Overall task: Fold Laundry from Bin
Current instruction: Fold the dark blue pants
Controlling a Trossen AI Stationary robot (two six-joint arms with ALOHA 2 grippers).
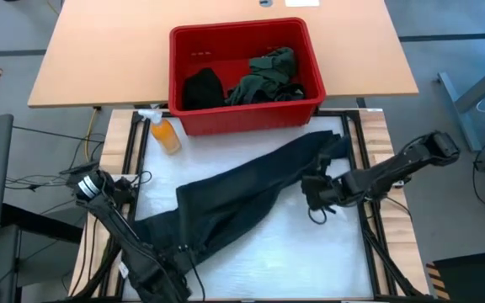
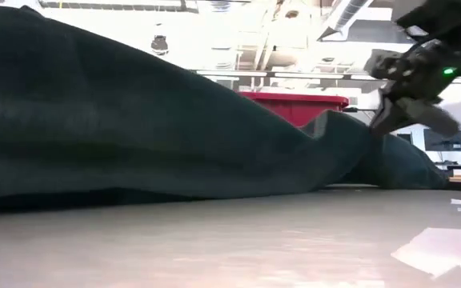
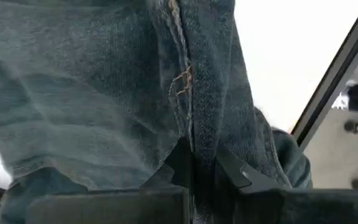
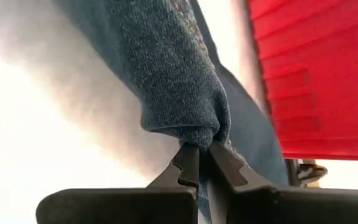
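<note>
Early in the task: trousers [image 1: 242,202] out of the bin [image 1: 310,63], spread slantwise on the surface, unfolded; left gripper [image 3: 194,177] and right gripper [image 4: 204,165] jaws pinched shut on opposite ends; two more garments, seemingly, left in the bin

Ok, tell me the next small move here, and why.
Probably draw the two grippers apart to pull the trousers flat. The left gripper and right gripper are each shut on the cloth, and it lies rumpled and slack on the table by the bin.
</note>
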